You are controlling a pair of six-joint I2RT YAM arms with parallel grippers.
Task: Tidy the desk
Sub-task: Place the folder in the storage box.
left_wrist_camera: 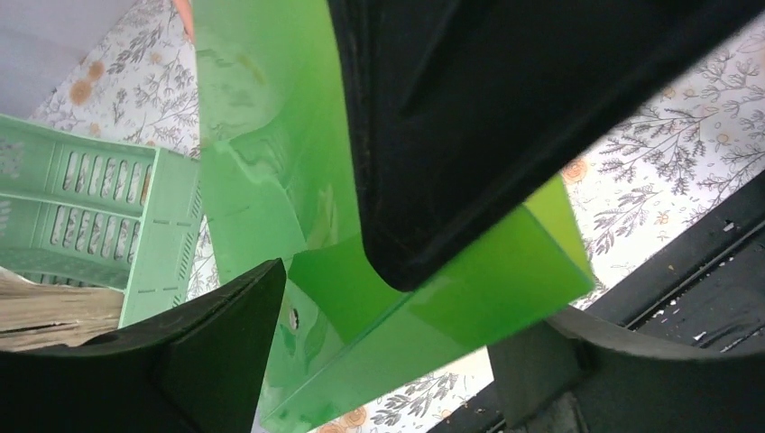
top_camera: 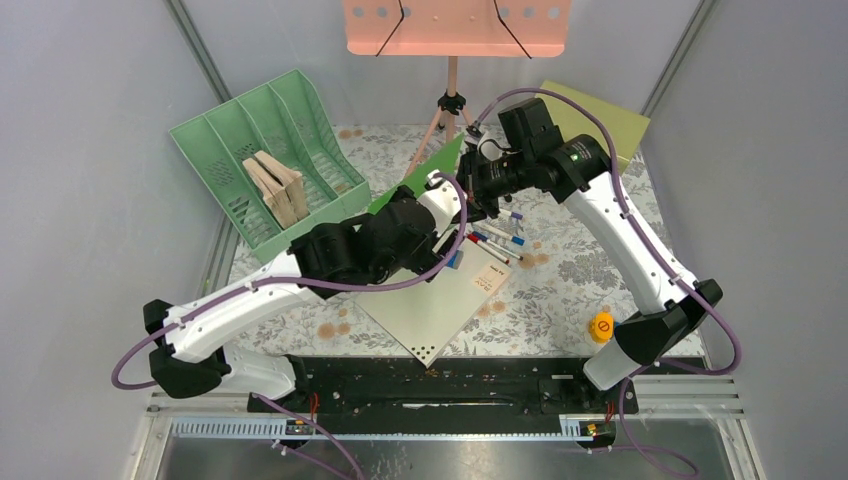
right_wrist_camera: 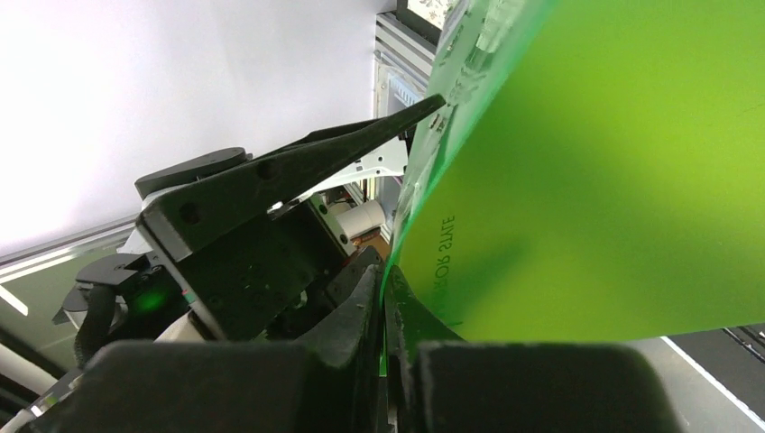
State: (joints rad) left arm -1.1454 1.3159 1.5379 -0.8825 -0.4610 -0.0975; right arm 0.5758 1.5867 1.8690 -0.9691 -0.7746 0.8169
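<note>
Finding 1: the desk [top_camera: 570, 270] lies flat ahead of both bases. It is a rigid, fixed top that I work on and do not lift.

Finding 2: my right gripper [right_wrist_camera: 386, 302] is clenched on the edge of a green folder [top_camera: 425, 172], held on edge above the desk toward 12 o'clock from centre.

Finding 3: my left gripper [left_wrist_camera: 406, 316] stands released, with its jaws apart on either side of the folder's lower part. I see no firm pinch there.

Assessment: the folder looks thin, light, glossy and bendable. It is likely to flex and slip, so I judge it best gripped near a folded edge, with plenty of the pads on it.

Noted: the green file rack [top_camera: 270, 150] is at 10 o'clock, the pens [top_camera: 497, 238] are near centre, and the white sheet [top_camera: 440, 300] is at 6 o'clock.
</note>
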